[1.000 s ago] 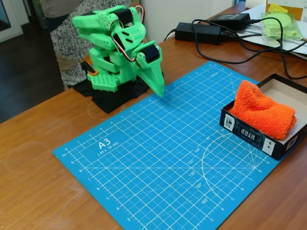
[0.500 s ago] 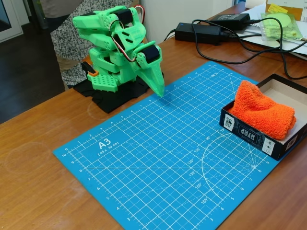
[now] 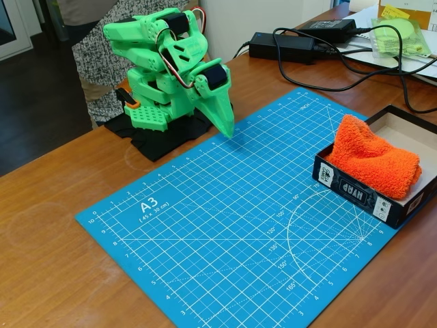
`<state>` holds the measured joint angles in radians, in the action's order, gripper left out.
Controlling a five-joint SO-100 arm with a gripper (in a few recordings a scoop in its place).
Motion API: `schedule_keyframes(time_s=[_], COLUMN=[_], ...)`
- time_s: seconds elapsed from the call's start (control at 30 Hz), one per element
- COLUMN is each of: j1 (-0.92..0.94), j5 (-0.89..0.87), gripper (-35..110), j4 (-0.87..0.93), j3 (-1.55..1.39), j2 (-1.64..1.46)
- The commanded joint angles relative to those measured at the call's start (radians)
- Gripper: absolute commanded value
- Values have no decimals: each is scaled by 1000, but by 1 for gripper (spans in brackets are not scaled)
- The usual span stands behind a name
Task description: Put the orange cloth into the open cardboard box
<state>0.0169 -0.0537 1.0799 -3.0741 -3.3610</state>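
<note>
Cloth [image 3: 372, 158] lying in the box [image 3: 355, 184] at three o'clock, gripper [image 3: 227, 126] folded at eleven with jaws together, empty; best parked there, well apart

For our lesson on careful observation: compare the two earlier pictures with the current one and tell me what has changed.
Nothing visibly changed. The orange cloth lies in the open cardboard box as before, and the green arm stays folded at its base with its end effector pointing down at the edge of the blue cutting mat.
</note>
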Motion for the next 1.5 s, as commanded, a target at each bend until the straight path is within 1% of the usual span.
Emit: schedule_keyframes(time_s=[0.0,1.47], j1=[25,-9], j5=[-9,-18], gripper=[0,0], j4=[3,-2], j3=[-9,-11], j2=[-14,-14])
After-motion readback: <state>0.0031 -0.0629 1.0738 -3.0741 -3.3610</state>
